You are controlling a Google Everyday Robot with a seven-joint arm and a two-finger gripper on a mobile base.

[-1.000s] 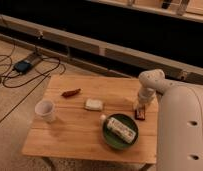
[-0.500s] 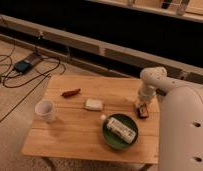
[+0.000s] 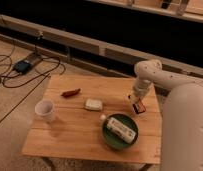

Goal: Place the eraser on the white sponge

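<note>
The eraser [image 3: 140, 106], a small dark red block with blackish edges, hangs tilted in my gripper [image 3: 137, 101] just above the right edge of the wooden table [image 3: 75, 135]. The gripper is shut on it, at the end of the white arm [image 3: 147, 70] that reaches down from the right. The white sponge [image 3: 93, 104], an off-white rounded pad, lies flat at the table's middle, well to the left of the gripper.
A white cup [image 3: 44, 110] stands at the table's left. A reddish-brown chili-shaped object [image 3: 71, 92] lies behind it. A green plate [image 3: 109, 142] with a pale labelled bottle [image 3: 120, 129] sits front right. Cables and a box [image 3: 22, 65] lie on the floor.
The arm has risen a little, and the eraser has come up slightly with the gripper. Nothing else has moved.
</note>
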